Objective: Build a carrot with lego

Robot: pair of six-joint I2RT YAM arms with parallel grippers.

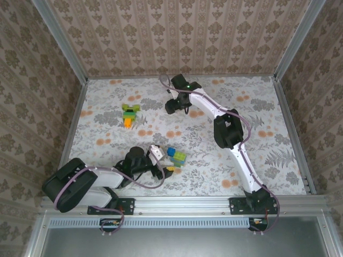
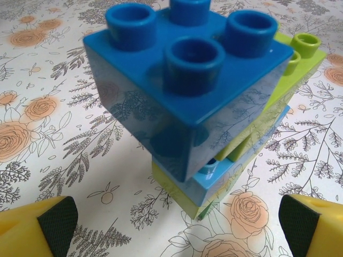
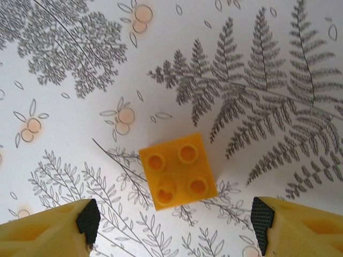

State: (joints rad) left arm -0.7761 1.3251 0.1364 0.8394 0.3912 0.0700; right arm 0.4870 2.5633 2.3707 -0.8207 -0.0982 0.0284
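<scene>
— Yellow, black-padded fingertips (image 2: 56, 222) of the left hand (image 2: 177, 222) stand spread wide, gripping nothing, either side of a crooked stack of blue and lime plastic bricks (image 2: 187, 107).
— Risk there?
— Its layers sit offset. I'd judge that a squeeze low down could topple it or shear the layers apart.
— And rightwards?
— Over there the right hand (image 3: 174, 219), fingers likewise apart and empty, hovers over a loose orange-yellow four-stud brick (image 3: 178, 171) lying skewed to them. Closing may catch its corners and spin it.
— What does overhead add?
— Where the carrot (image 1: 130, 114), a small green-crossbarred build with an orange tip, rests on the floral tabletop (image 1: 268, 160): well apart from both hands. The wrist views give stud detail and skew that overhead cannot resolve.
</scene>
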